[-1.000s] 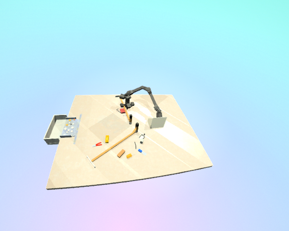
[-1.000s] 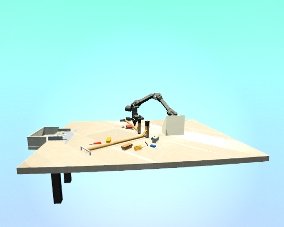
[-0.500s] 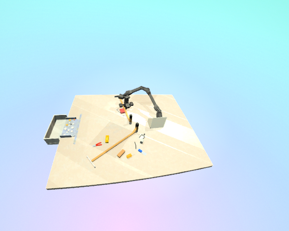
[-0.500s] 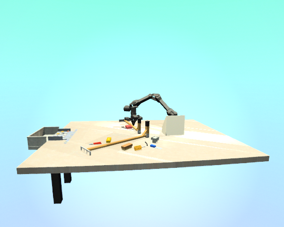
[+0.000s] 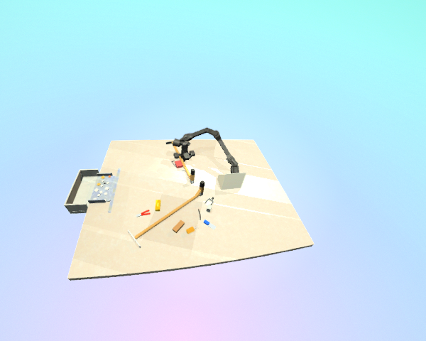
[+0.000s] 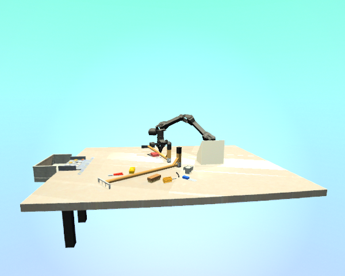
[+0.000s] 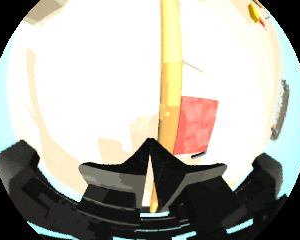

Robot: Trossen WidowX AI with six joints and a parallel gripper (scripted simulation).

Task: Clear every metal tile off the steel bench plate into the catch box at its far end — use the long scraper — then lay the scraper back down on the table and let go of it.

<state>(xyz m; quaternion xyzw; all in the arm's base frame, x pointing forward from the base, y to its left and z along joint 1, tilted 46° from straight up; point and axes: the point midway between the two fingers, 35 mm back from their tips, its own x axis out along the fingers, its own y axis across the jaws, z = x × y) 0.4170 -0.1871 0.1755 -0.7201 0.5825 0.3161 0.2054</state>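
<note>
Several small white, orange and red metal tiles (image 5: 106, 188) (image 6: 75, 160) lie on the steel bench plate (image 5: 112, 187) (image 6: 83, 165). The grey catch box (image 5: 76, 207) (image 6: 45, 173) adjoins the plate's far end. The long scraper (image 5: 187, 170) (image 6: 164, 156) (image 7: 171, 75) has a wooden shaft, a flat dark blade (image 5: 169, 142) (image 6: 144, 146) and an upright black-topped grip (image 5: 192, 175) (image 6: 168, 153). My gripper (image 5: 185, 158) (image 6: 160, 150) (image 7: 150, 140) is shut and empty, pointing down above the table near the scraper's shaft. In the wrist view, the shaft passes beneath the fingertips.
A red block (image 5: 178, 164) (image 6: 154, 154) (image 7: 197, 125) lies beside the scraper's shaft. A long-handled rake (image 5: 169, 216) (image 6: 137, 174) lies nearer the front. Pliers (image 5: 144, 213), a yellow block (image 5: 157, 204), a brown block (image 5: 178, 226) and small tools lie around it. A pale panel (image 5: 231, 181) (image 6: 211, 152) stands by the arm's base.
</note>
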